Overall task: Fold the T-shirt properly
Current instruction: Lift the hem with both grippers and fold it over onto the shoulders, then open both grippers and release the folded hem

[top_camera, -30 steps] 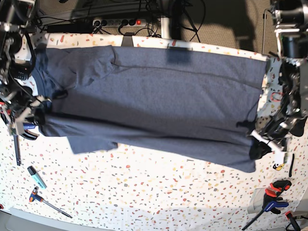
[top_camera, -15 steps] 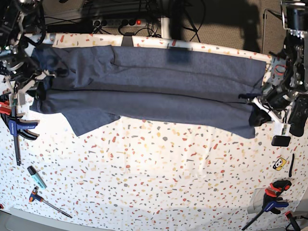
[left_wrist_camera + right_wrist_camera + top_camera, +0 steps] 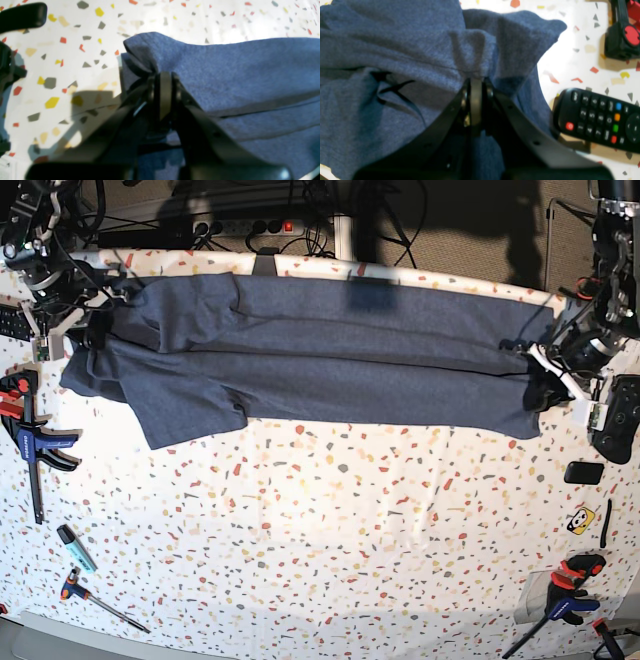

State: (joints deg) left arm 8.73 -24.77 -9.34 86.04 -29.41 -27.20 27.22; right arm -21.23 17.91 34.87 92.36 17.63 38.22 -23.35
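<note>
Base view: both arms apparently pinch T-shirt (image 3: 330, 370) ends, jaws closed.

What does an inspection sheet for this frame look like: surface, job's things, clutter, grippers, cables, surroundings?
Surface: white table with coloured terrazzo flecks, sunlit.
Job's things: T-shirt, dark blue, lies as a long band across the far half of the table, one sleeve sticking out toward the near side; no lettering visible.
Clutter: clamp and marker on the base view's left; remote control beside the shirt; second clamp at the near corner on the base view's right.
Grippers: left gripper shut on a shirt corner; right gripper shut on bunched fabric.
Cables: a tangle with a power strip behind the table.
Surroundings: dark floor behind the table; nothing else seen.
</note>
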